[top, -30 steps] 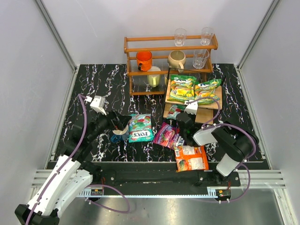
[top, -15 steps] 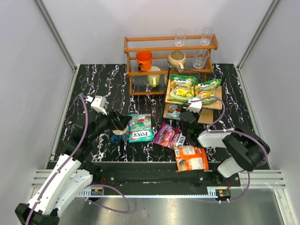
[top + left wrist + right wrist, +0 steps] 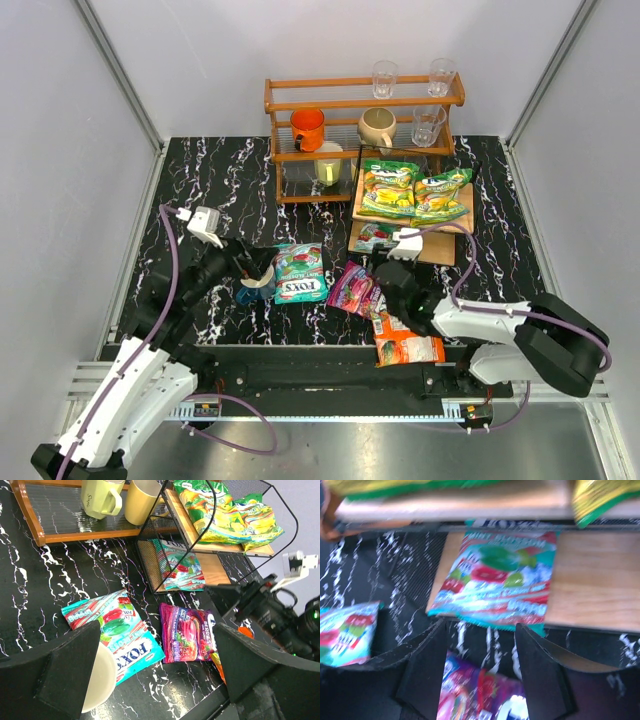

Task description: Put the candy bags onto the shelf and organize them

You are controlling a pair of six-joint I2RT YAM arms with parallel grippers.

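My right fingers [image 3: 425, 665] are spread and empty just above the purple bag [image 3: 480, 695] on the table near-left of the shelf [image 3: 590, 580], left fingers [image 3: 70, 665] spread too; glossy film may slip, or I snag the 1 orange bag [image 3: 408, 340] beside it.

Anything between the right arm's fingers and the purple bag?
Nothing visible. The right gripper is open, and the purple bag lies uncovered directly between its fingers. The teal bag sits farther ahead on the lower board.

A wooden rack [image 3: 340, 103] holds mugs [image 3: 308, 128] and glasses [image 3: 384, 78] (blue mug [image 3: 252, 290] apart).
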